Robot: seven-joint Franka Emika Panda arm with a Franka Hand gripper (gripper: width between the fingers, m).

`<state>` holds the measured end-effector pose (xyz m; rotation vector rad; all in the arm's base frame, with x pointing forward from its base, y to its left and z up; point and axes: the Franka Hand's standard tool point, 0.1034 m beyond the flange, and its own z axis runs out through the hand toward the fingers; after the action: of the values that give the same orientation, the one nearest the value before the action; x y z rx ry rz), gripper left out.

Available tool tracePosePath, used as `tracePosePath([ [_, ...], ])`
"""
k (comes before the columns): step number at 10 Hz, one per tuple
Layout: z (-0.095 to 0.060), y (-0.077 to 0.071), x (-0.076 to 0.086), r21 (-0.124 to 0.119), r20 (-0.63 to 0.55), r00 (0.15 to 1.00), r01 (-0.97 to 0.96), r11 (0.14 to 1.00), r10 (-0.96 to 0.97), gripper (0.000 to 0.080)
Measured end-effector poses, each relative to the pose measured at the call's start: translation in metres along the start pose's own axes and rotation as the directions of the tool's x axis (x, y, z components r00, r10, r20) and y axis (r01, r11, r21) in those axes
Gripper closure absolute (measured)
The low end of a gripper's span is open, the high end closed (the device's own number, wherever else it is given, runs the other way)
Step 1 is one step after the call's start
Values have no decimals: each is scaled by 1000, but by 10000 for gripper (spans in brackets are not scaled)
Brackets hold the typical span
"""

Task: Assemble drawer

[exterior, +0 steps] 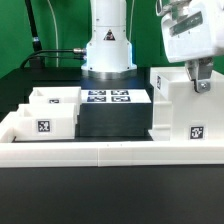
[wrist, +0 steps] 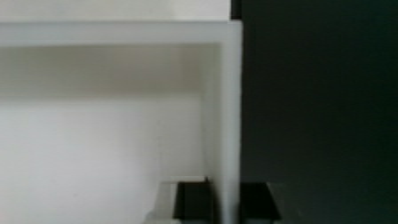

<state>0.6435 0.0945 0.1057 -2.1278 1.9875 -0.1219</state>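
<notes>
Pincer point(wrist: 222, 203) closed on drawer casing point(exterior: 180, 105) wall, gripping it | step: positioning casing | next: release casing; tray point(exterior: 52, 112) lies well apart.

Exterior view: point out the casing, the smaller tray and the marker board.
casing point(exterior: 172, 118): exterior view, on its front wall, beside the tag.
smaller tray point(exterior: 62, 120): exterior view, on its front wall, beside the tag.
marker board point(exterior: 108, 97): exterior view, on its tagged top face.
</notes>
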Motion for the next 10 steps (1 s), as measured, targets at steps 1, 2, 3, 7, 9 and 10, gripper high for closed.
tracePosePath([
  [1,0,0,0,-1,0,1000,3,1000,-3,744],
  [2,0,1,0,-2,0,1000,8,1000,-8,669],
  [3,0,1,-1,-2,1,1000,10,1000,-10,534],
  [7,0,0,-1,0,1,1000,16,1000,-16,200],
  [9,0,0,-1,1,1,1000,18,1000,-18,159],
  [10,-1,0,-1,0,1,999,38,999,-38,151],
])
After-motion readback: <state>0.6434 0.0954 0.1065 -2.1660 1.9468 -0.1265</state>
